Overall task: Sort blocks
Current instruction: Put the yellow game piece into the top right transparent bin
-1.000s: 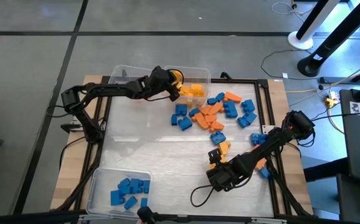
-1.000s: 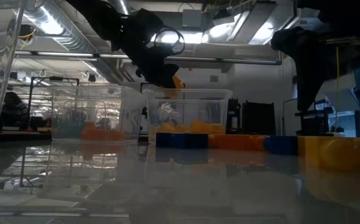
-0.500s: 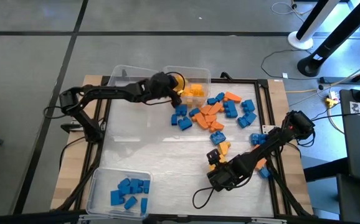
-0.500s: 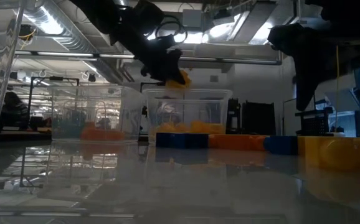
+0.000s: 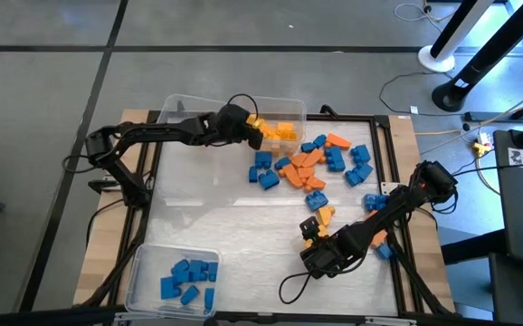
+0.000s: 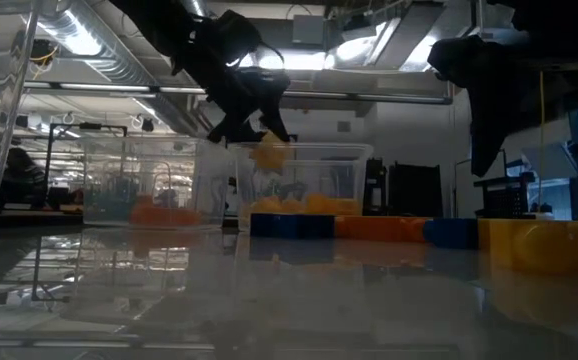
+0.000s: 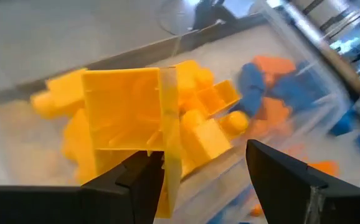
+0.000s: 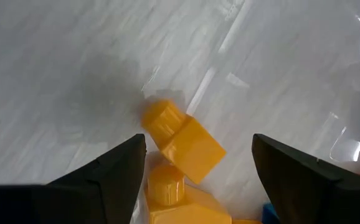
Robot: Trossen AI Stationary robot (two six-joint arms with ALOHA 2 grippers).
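Observation:
My left gripper (image 5: 246, 128) hangs open over the clear bin of yellow blocks (image 5: 280, 116) at the table's far edge. A yellow block (image 6: 269, 152) is in the air just below its spread fingers (image 6: 252, 132), above the yellow blocks (image 7: 198, 118) in that bin. My right gripper (image 5: 314, 237) is open and low over the near right part of the table. Its fingers stand on either side of a yellow block (image 8: 183, 140) lying on the table, without touching it. A second yellow block (image 8: 180, 199) lies close under the gripper.
A loose pile of blue and orange blocks (image 5: 320, 163) lies mid-table toward the far right. More blocks (image 5: 377, 204) lie by the right arm. A bin holding orange blocks (image 6: 149, 190) stands left of the yellow bin. A bin of blue blocks (image 5: 175, 276) sits at the near left corner.
My left gripper, which held a yellow block over the yellow bin, has opened and let it go. The block has dropped from between the fingers and now sits lower, just above the bin. My right arm has kept still.

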